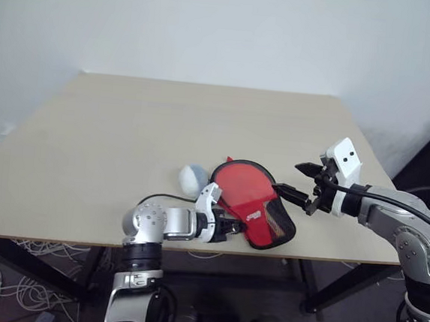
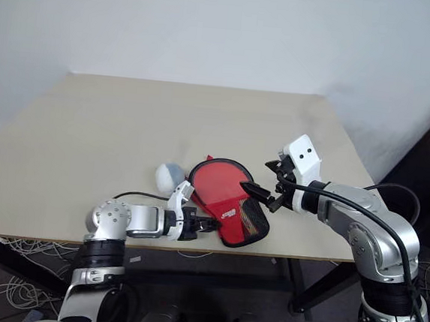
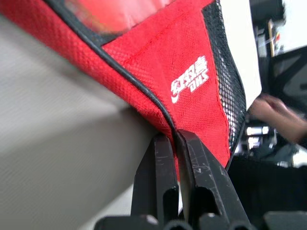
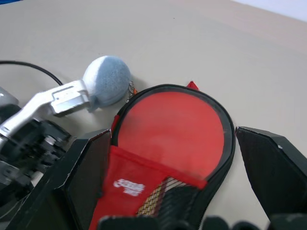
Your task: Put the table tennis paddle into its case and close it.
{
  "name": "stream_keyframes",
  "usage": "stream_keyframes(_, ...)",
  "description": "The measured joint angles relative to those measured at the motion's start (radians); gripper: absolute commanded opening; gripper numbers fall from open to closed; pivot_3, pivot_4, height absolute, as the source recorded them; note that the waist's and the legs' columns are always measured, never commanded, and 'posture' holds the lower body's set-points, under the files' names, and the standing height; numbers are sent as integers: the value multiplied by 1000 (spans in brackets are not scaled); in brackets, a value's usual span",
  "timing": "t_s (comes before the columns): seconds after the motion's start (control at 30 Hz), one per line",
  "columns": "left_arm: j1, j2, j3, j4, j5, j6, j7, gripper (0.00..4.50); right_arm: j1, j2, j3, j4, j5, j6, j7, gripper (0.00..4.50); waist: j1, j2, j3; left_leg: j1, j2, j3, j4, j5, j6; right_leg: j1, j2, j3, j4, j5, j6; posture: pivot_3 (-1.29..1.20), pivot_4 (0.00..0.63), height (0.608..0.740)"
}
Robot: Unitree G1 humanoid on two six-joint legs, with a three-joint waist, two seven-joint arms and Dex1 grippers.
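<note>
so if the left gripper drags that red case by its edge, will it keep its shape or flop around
Probably it flops a bit: the case is thin fabric and mesh, and its edge already bends where the left gripper pinches it. The round red face inside looks flat and stiff, so that end should hold shape. It seems light, likely sliding easily on the smooth table.

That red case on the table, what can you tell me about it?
The case is a paddle-shaped pouch of red woven fabric with black edging, a black mesh pocket and a small white logo. It lies flat near the table's front edge, open, with the paddle's red face showing inside. The left gripper has its fingers pinched on the case's edge. A pale grey-blue lump sits beside it.
</note>
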Motion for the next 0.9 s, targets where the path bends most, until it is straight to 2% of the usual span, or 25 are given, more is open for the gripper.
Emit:
stream_keyframes(0.2,35,223,-127,-60,-247,16,-6,13,-1,6,7,1,-1,0,0,4500,-2,-1,1,-2,0,2,-1,2,4,-3,0,2,0,0,0,0,0,740)
stream_keyframes(0.43,55,386,-238,-115,-512,17,14,13,-7,9,22,6,-1,-1,2,4500,0,-1,1,-3,0,3,-1,0,0,-5,-1,2,0,0,0,0,0,740)
stream_keyframes(0.63,91,464,-287,-148,-655,18,57,13,-8,12,28,15,-1,-2,2,4500,0,-1,2,-3,0,3,-1,0,0,-6,-1,2,0,0,0,0,0,740)
stream_keyframes(0.9,99,530,-301,-156,-693,17,86,13,-8,16,28,15,-1,-3,1,4500,0,-1,2,-3,0,3,-1,0,-1,-7,-1,2,0,0,0,0,0,740)
